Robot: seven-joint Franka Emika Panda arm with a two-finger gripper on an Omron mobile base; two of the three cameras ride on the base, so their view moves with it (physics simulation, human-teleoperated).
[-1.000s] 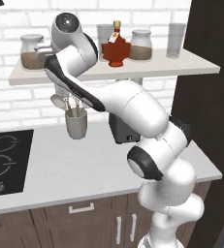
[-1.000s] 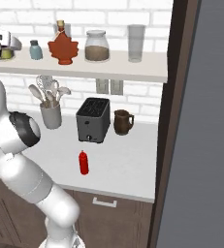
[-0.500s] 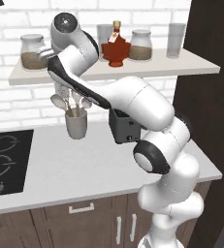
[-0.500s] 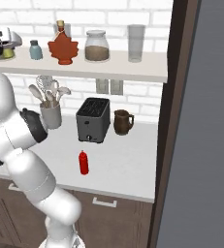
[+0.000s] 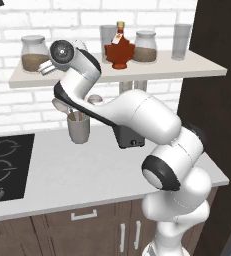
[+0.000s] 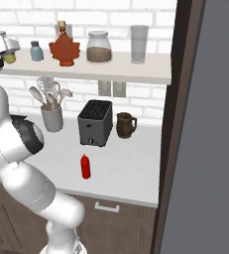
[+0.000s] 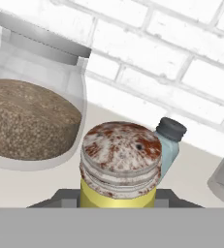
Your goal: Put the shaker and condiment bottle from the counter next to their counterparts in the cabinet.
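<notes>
The shaker (image 7: pixel 119 167) hides the pale blue shaker's (image 7: pixel 170 144) lower body; its own base is cut off.

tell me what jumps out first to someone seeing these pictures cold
The big white arm reaching up to the wall shelf, its gripper shut on the yellow shaker, with a pale blue shaker just behind it in the hand view. Next, the dark red maple-leaf bottle on the shelf and the small red squeeze bottle alone on the counter, in front of the toaster.
</notes>
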